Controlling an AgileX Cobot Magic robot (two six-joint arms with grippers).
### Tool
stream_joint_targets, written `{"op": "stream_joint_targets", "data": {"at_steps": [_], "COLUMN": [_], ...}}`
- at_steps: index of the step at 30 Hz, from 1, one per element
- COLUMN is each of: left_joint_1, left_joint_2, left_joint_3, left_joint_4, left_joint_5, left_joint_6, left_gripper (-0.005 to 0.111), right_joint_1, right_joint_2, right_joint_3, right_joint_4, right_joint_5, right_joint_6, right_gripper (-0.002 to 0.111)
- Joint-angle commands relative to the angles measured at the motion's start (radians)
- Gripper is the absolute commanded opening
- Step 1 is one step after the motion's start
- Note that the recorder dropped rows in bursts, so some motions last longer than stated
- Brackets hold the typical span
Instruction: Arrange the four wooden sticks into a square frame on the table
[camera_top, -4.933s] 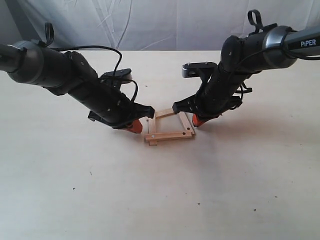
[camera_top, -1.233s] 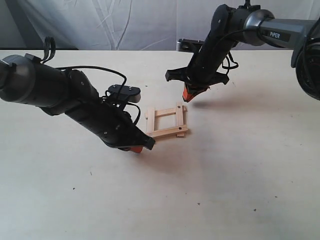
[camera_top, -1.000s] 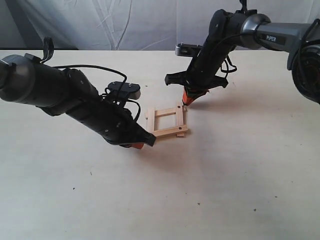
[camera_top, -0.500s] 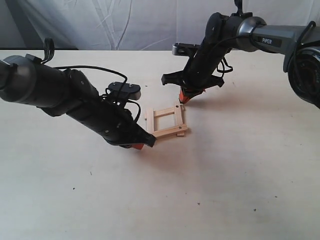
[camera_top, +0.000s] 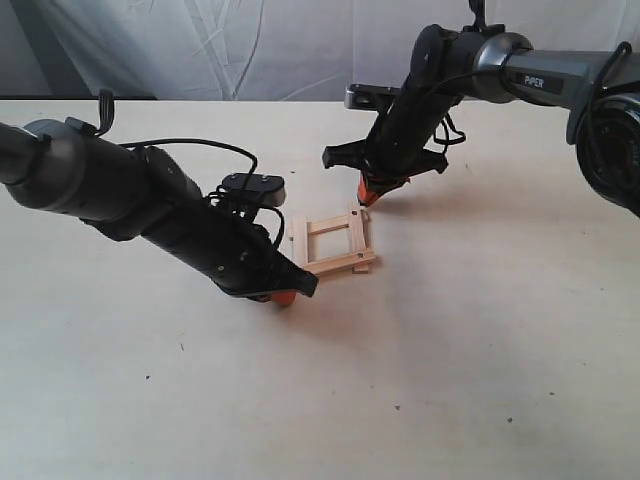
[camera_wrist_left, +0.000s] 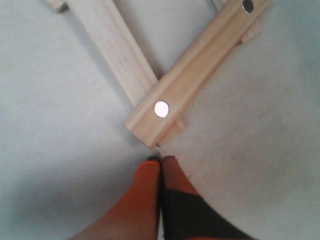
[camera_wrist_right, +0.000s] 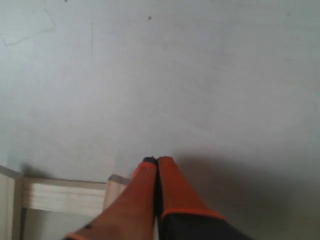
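Note:
The four wooden sticks lie crossed as a small square frame at the middle of the table. My left gripper is shut and empty, its orange tips at the frame's near left corner. The left wrist view shows that corner with a round hole just ahead of the left gripper. My right gripper is shut and empty at the frame's far right corner. In the right wrist view the right gripper hides part of a stick end.
A pale wrinkled cloth hangs behind the table's far edge. Both black arms slope down toward the frame from the left and right sides.
The right gripper moved to the frame's far right corner and the frame turned slightly. Over the last half second the left gripper slid a little right along the near left corner.

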Motion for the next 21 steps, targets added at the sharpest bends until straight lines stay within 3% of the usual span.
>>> {"op": "stream_joint_targets", "data": {"at_steps": [1, 21], "left_joint_1": [-0.004, -0.004], "left_joint_2": [0.022, 0.022], "left_joint_3": [0.008, 0.008], "left_joint_4": [-0.002, -0.017], "left_joint_5": [-0.002, -0.015], "left_joint_6": [0.009, 0.011], "left_gripper": [0.000, 0.000], "right_joint_1": [-0.003, 0.004], "right_joint_2": [-0.001, 0.031], "right_joint_3": [-0.005, -0.005], "right_joint_4": [-0.005, -0.005], "right_joint_5": [0.021, 0.017], "right_joint_6": [0.002, 0.006], "right_gripper": [0.000, 0.000]}}
